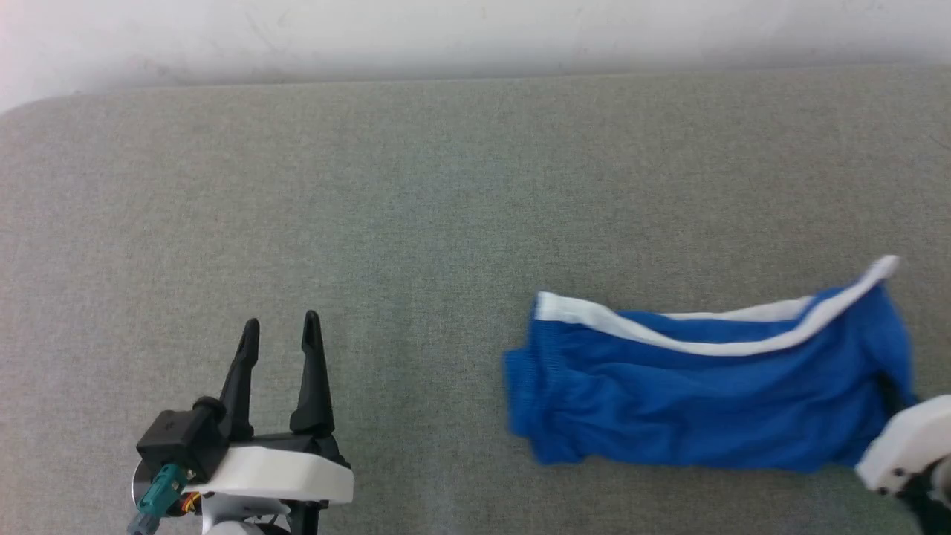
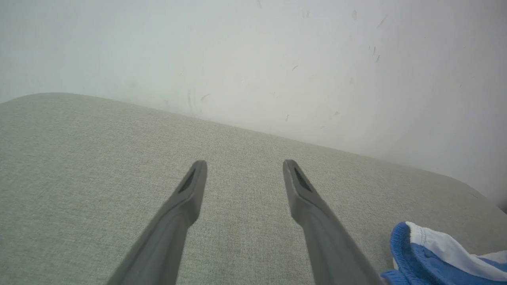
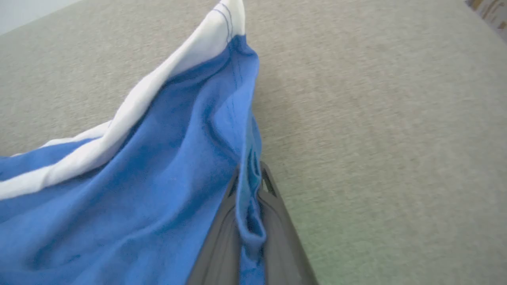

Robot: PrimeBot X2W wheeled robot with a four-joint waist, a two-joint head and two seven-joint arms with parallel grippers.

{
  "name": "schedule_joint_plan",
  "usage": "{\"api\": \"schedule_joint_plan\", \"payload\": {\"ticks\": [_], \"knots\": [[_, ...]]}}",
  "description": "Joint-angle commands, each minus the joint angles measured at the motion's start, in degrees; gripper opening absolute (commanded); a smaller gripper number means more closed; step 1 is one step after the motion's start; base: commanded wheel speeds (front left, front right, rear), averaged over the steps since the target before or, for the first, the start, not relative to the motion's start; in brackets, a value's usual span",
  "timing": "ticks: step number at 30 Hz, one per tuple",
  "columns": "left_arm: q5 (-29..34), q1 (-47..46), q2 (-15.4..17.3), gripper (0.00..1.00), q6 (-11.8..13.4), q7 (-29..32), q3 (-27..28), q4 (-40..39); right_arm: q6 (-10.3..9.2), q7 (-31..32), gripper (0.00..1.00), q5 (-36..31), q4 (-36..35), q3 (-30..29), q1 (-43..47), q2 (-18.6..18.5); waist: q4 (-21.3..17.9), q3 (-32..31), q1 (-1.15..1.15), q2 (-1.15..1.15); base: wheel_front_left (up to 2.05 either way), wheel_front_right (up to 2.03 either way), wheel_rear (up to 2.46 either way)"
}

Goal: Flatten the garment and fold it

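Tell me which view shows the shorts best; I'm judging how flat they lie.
Head view: nearly all the shorts lie rumpled on the surface. The right wrist view shows the end pinched by the right gripper; the left wrist view, a waistband corner.

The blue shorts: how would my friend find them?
Look at the wide grey cushion below the white wall. On its right side lie the shorts, one end pinched in the right gripper. Unlike the dark, hard left gripper standing open farther left, they are bright blue cloth with white stripes.
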Motion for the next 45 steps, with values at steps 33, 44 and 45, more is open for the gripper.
{"api": "schedule_joint_plan", "payload": {"ticks": [33, 44, 45], "knots": [[-0.6, 0.8, 0.0, 1.00, 0.2, 0.2, -1.4, 3.9, -0.11, 3.1, 0.00, 4.3, -15.0, 31.9, 3.0, -0.2, 2.4, -3.0, 0.00, 0.00, 0.00, 0.00, 0.00], [-1.4, -0.4, -1.1, 1.00, -0.4, -0.1, -1.7, 5.2, -0.11, 3.5, 0.00, 2.1, -1.4, 33.8, -0.2, -0.2, 4.5, -2.1, 0.00, 0.00, 0.00, 0.00, 0.00], [-1.4, -0.5, -1.1, 1.00, -0.5, -0.2, -1.7, 5.3, -0.11, 3.4, 0.00, 1.9, -0.3, 33.9, -0.5, -0.2, 4.5, -2.2, 0.00, 0.00, 0.00, 0.00, 0.00]]}}
